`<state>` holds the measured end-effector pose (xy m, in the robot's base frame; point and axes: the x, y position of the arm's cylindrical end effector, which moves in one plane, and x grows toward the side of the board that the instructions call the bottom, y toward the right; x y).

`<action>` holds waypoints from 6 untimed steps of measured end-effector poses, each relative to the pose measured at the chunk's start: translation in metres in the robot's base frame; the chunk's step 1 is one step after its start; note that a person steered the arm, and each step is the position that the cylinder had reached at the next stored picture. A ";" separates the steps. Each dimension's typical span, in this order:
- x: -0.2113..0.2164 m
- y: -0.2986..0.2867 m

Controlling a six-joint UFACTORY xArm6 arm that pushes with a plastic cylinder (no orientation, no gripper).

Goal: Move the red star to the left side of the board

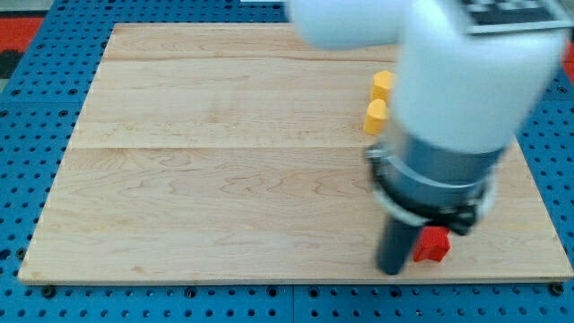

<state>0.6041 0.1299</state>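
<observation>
A red block (433, 244), partly hidden by the arm so its star shape is hard to make out, lies near the board's bottom right. My tip (392, 269) is at the lower end of the dark rod, just left of the red block and touching or nearly touching it. The big white and grey arm body hides the board above and to the right of the red block.
Two yellow blocks sit at the upper right of the wooden board (224, 161): one (383, 84) higher up, one (376, 116) just below it. A blue pegboard surface (27, 135) surrounds the board. The board's bottom edge is close below my tip.
</observation>
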 end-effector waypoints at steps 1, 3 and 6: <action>-0.002 0.046; 0.013 0.069; -0.066 0.001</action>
